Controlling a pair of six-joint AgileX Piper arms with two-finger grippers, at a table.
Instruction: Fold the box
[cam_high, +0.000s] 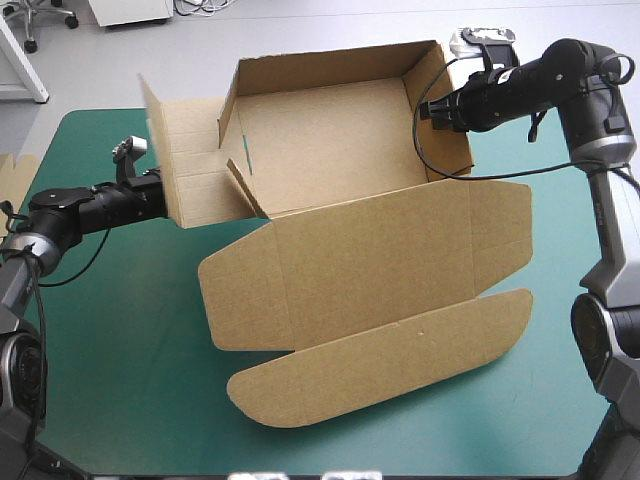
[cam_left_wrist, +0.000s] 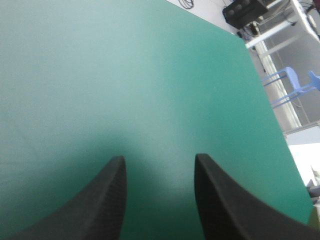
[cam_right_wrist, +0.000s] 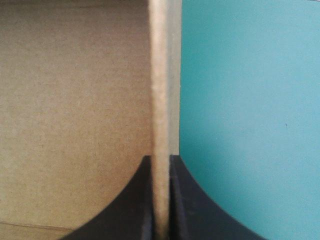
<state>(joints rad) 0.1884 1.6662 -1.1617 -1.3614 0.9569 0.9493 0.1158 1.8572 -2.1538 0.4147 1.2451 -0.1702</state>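
Brown board sits as an open tray on the far half of your worktop (cam_high: 110, 340), whose cover is teal-green: the box (cam_high: 335, 140) has its back and right walls raised, while its left wall panel (cam_high: 190, 165) leans outward, untucked. The lid (cam_high: 390, 260) lies flat on the cover toward the near edge, with its rounded tuck flap (cam_high: 380, 365) spread beyond it. Your right tool (cam_high: 434, 112) reaches in from the right at the right wall (cam_high: 440, 90). In the right wrist view this tool (cam_right_wrist: 160, 159) is pinching that wall (cam_right_wrist: 160, 90) edge-on, with the black fingers (cam_right_wrist: 142, 200) all but pressed together on the sheet, the box's inside on one side and bare cover on the other. Your left tool (cam_high: 158, 195) lies low just beside the outer face of the leaning panel; you cannot tell from above whether it touches. In its own view the left tool (cam_left_wrist: 159, 159) is part open, nothing between the fingers (cam_left_wrist: 107, 200), only cover ahead. A strip of more board (cam_high: 12, 172) shows at the worktop's left edge
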